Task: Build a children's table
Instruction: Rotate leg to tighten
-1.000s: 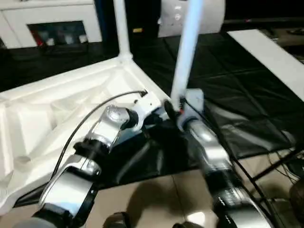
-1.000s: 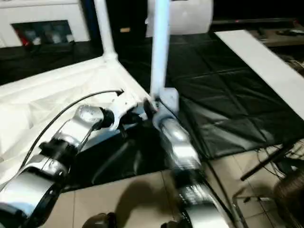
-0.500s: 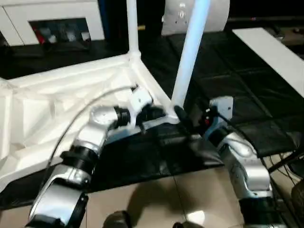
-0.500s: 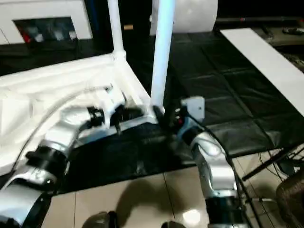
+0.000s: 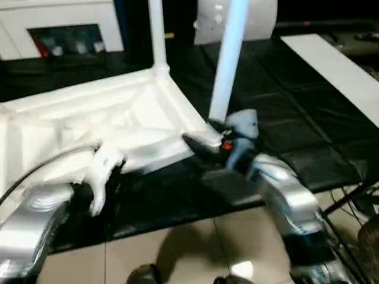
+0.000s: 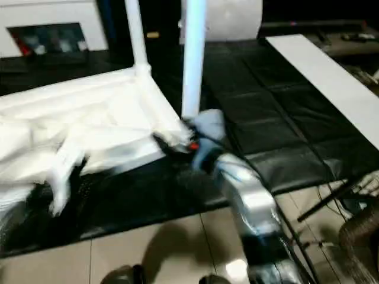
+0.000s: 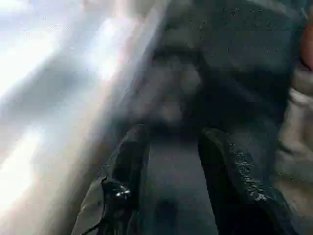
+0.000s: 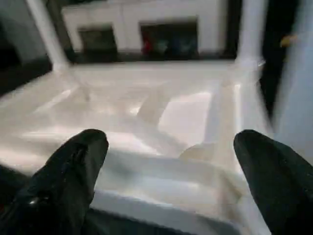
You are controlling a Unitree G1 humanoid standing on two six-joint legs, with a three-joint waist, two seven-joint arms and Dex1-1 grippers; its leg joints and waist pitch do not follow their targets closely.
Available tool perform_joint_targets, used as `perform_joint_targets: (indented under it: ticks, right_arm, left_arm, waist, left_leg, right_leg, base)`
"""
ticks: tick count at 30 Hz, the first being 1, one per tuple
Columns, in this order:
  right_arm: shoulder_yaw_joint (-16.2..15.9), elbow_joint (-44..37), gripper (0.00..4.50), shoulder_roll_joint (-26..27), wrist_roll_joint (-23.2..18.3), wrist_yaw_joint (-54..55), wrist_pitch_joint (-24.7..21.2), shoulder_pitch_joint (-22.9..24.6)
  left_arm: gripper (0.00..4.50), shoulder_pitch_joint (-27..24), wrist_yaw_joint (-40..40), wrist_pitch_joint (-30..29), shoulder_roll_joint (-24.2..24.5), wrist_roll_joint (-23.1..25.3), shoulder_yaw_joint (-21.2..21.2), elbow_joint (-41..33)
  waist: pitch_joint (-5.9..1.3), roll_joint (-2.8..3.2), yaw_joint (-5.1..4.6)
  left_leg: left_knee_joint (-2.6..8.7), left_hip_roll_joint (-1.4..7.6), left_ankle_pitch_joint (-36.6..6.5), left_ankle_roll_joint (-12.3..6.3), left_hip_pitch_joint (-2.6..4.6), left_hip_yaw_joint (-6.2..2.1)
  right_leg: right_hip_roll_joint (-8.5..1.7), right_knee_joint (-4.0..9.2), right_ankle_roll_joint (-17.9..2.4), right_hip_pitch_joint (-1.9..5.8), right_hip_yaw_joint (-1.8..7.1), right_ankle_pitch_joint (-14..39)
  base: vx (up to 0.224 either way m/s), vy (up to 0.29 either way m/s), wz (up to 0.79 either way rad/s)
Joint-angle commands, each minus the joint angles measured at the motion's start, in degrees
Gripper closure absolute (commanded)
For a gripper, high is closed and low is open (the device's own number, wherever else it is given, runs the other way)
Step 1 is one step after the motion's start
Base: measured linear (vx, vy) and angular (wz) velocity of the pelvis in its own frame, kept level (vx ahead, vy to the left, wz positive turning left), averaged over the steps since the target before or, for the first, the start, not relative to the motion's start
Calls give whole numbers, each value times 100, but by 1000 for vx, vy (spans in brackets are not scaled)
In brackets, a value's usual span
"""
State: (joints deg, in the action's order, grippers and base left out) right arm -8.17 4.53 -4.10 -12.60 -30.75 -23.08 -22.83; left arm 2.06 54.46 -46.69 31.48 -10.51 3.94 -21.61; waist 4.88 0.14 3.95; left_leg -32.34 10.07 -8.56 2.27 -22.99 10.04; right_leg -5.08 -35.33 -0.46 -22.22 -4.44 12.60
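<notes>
The white children's table top [image 5: 89,118] lies upside down on the black mat, ribbed underside up. Two white legs stand upright in its corner sockets, one at the far corner [image 5: 156,35] and one at the near right corner [image 5: 228,59]. My right gripper [image 5: 204,142] sits at the base of the near leg by the corner socket. In the right wrist view its black fingers [image 8: 73,166] stand wide open before the table's ribs [image 8: 156,107]. My left gripper [image 7: 178,166] is open over the mat, beside the top's near edge, and my blurred left arm [image 5: 35,207] is low on the left.
A long white board [image 5: 331,65] lies on the mat at the right. A white cabinet [image 5: 59,23] and a round white object [image 5: 260,18] stand at the back. Tiled floor [image 5: 177,248] lies in front of the workbench, with cables [image 5: 355,201] at the right.
My left arm has swung back to the left, away from the table's near right corner. My right gripper has moved in to the base of the near leg.
</notes>
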Motion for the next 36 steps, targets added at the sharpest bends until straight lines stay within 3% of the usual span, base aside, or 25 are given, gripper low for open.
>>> perform_joint_targets:
  ticks: [1, 2, 3, 4, 8, 11, 12, 13, 16, 23, 28, 32, 34, 36]
  right_arm:
    - [-134, 394, 0, 103, 201, 20, -64, -241]
    - [-167, 819, 0, 256, 301, 127, -34, -508]
    - [-138, 1264, 0, 420, 363, 315, -8, -776]
    - [-125, 1388, 0, 459, 385, 382, 12, -846]
    - [92, 2910, 0, 791, 606, 1436, 356, -1636]
    - [499, 3616, 0, 915, 449, 1965, 573, -1995]
    - [678, 3939, 0, 895, 427, 2244, 700, -2157]
    - [772, 4082, 0, 872, 413, 2366, 777, -2231]
    - [1023, 4481, 0, 726, 416, 2688, 1059, -2456]
    - [1374, 5307, 0, 97, 386, 2973, 1650, -2857]
    - [1396, 5681, 0, -385, 553, 2748, 2047, -2993]
    - [1162, 5578, 0, -542, 563, 1611, 2439, -2859]
    - [951, 5213, 0, -572, 552, 867, 2637, -2585]
    - [945, 4857, 0, -522, 381, 602, 2570, -2362]
  left_arm:
    - [229, -132, -78, -431, 75, 24, 7, -464]
    - [229, -288, -212, -710, 65, 73, -8, -693]
    - [229, -390, -356, -977, 42, 96, -29, -861]
    - [229, -413, -396, -1041, 36, 111, -37, -894]
    - [229, -589, -1092, -1744, -63, 248, -24, -1191]
    - [229, -541, -1375, -1966, -104, 406, 13, -1188]
    - [229, -537, -1455, -1987, -59, 504, -16, -1123]
    - [229, -538, -1533, -1927, -24, 601, -26, -1040]
    - [229, -449, -1813, -1768, -59, 769, 36, -834]
    - [229, 13, -2340, -1408, -392, 777, -43, -554]
    - [229, 308, -2601, -958, -575, 944, -310, -290]
    - [229, 485, -2969, -483, -937, 959, -358, -156]
    - [229, 446, -3378, -158, -1454, 899, -170, -167]
    - [211, 294, -3658, 44, -1789, 838, -13, -259]
  waist:
    - [-314, 77, 0]
    - [-319, 74, -22]
    - [-301, 57, -66]
    - [-304, 88, -56]
    - [-307, 95, -98]
    - [-338, 101, -68]
    - [-369, 105, -59]
    - [-373, 92, -53]
    - [-375, 105, -23]
    - [-371, 114, 81]
    - [-370, 95, 87]
    - [-398, 62, 74]
    - [-392, 53, 52]
    - [-398, 33, 24]
  left_leg:
    - [420, 321, -1606, 75, 235, -77]
    - [427, 330, -1639, 129, 220, -96]
    - [466, 304, -1690, 196, 146, -134]
    - [448, 307, -1811, 259, 220, -117]
    - [427, 289, -1838, 383, 225, -106]
    - [397, 283, -1692, 368, 239, -88]
    - [384, 279, -1453, 343, 226, -99]
    - [368, 273, -1293, 303, 219, -96]
    - [352, 264, -1270, 290, 223, -81]
    - [346, 267, -1743, 394, 253, -73]
    - [344, 257, -1826, 364, 200, -94]
    - [304, 251, -1468, 173, 120, -97]
    - [285, 256, -1382, 22, 92, -88]
    - [269, 266, -1112, -167, 73, -97]
  right_leg:
    - [-306, 438, -1159, 114, 337, 1079]
    - [-312, 401, -1176, 118, 340, 1068]
    - [-312, 398, -1145, 170, 331, 1203]
    - [-311, 426, -1115, 100, 353, 1273]
    - [-291, 405, -1085, 88, 371, 1096]
    - [-274, 389, -1015, 99, 383, 780]
    - [-256, 343, -990, 129, 364, 407]
    - [-240, 316, -1000, 129, 350, 139]
    - [-234, 312, -964, 130, 341, 47]
    - [-255, 359, -905, 103, 350, 502]
    - [-259, 380, -874, 132, 332, 729]
    - [-275, 335, -983, 210, 320, 273]
    - [-276, 353, -1068, 231, 313, 148]
    - [-298, 329, -1246, 261, 308, -73]
  base:
    - [0, 0, 0]
    - [0, 0, 0]
    - [0, 0, 0]
    - [0, 0, 0]
    - [0, 0, 0]
    - [0, 0, 0]
    - [0, 0, 0]
    - [0, 0, 0]
    - [0, 0, 0]
    - [0, 0, 0]
    - [0, 0, 0]
    - [0, 0, 0]
    - [0, 0, 0]
    - [0, 0, 0]
